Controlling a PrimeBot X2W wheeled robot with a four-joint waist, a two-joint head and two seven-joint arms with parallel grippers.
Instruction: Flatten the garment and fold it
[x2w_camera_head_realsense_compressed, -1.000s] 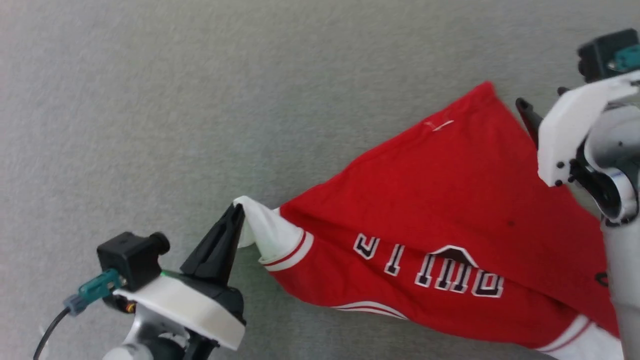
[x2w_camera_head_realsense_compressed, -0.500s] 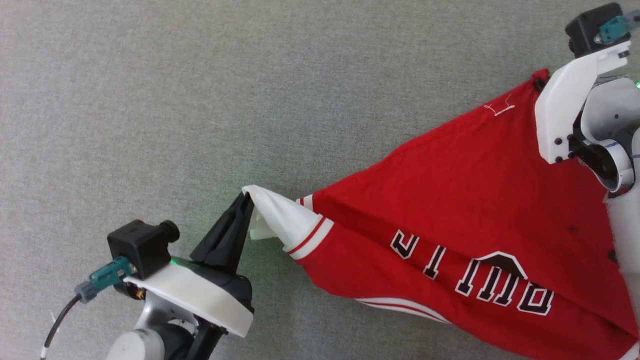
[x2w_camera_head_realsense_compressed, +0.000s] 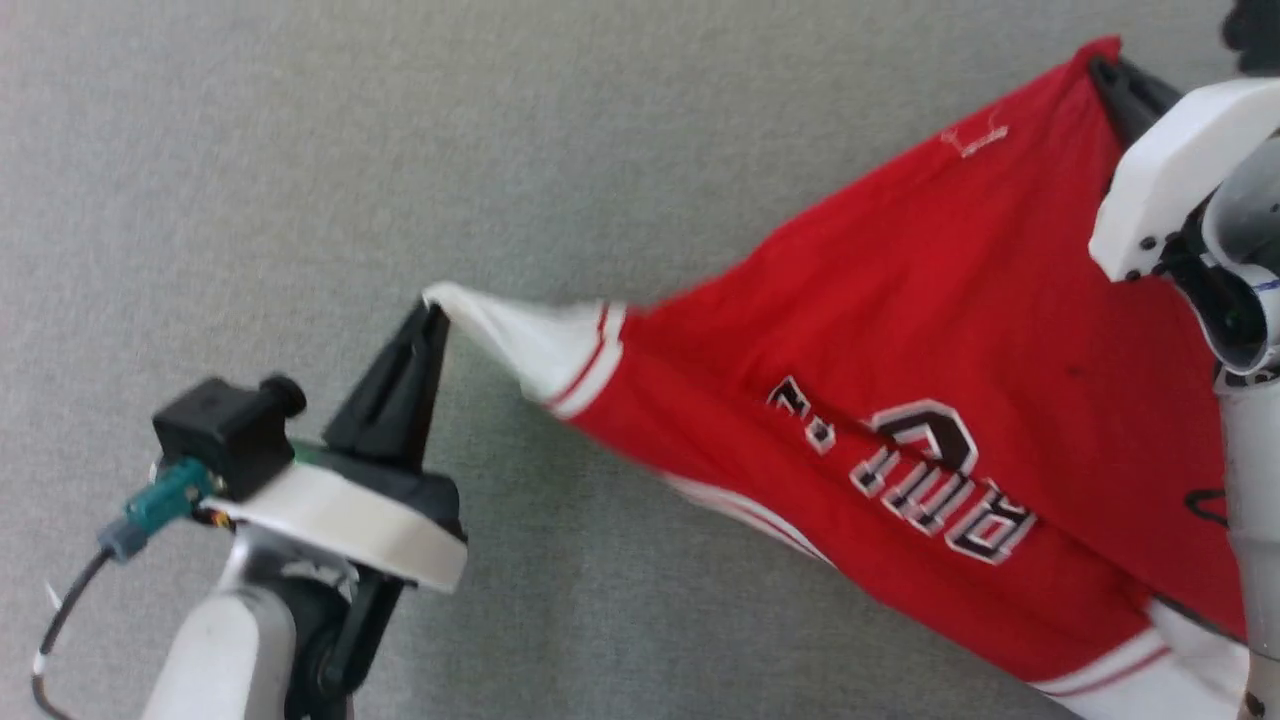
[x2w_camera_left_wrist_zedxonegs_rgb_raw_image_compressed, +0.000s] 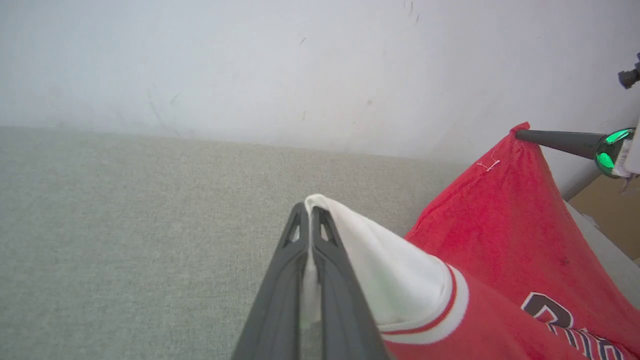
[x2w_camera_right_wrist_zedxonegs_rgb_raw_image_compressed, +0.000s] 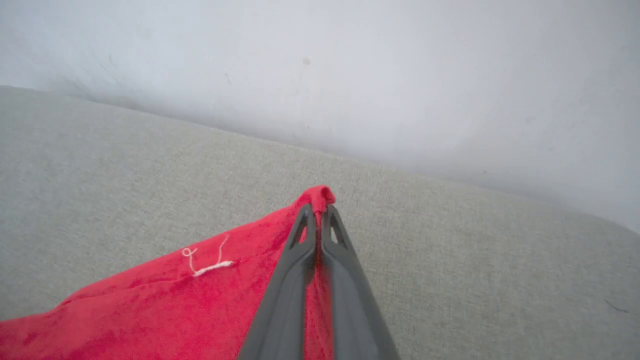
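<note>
The shirt (x2w_camera_head_realsense_compressed: 900, 330) is pulled into a long wedge. Its taut upper edge runs diagonally from the left end effector (x2w_camera_head_realsense_compressed: 432, 312), up and to the right in the head view, to the right end effector (x2w_camera_head_realsense_compressed: 1102, 68). The left end effector is clenched on the tip of a white sleeve (x2w_camera_head_realsense_compressed: 520, 338), with cloth pinched between its closed fingers in the left wrist view. The right end effector is clenched on a red corner, which pokes just past its fingertips in the right wrist view. From that edge the red body spreads away from the left end effector toward the lower right. There the black print (x2w_camera_head_realsense_compressed: 920, 470) lies upside down and slanted, and a second white sleeve (x2w_camera_head_realsense_compressed: 1150, 675) sits farthest out. A loose white thread (x2w_camera_head_realsense_compressed: 975, 140) lies on the cloth near the right-hand grip. Under everything is a grey, cloth-covered tabletop (x2w_camera_head_realsense_compressed: 300, 150). The shirt seems to be held partly clear of it, though blur leaves that uncertain. Beyond the left end effector a plain white wall (x2w_camera_left_wrist_zedxonegs_rgb_raw_image_compressed: 250, 65) rises from the far edge.
</note>
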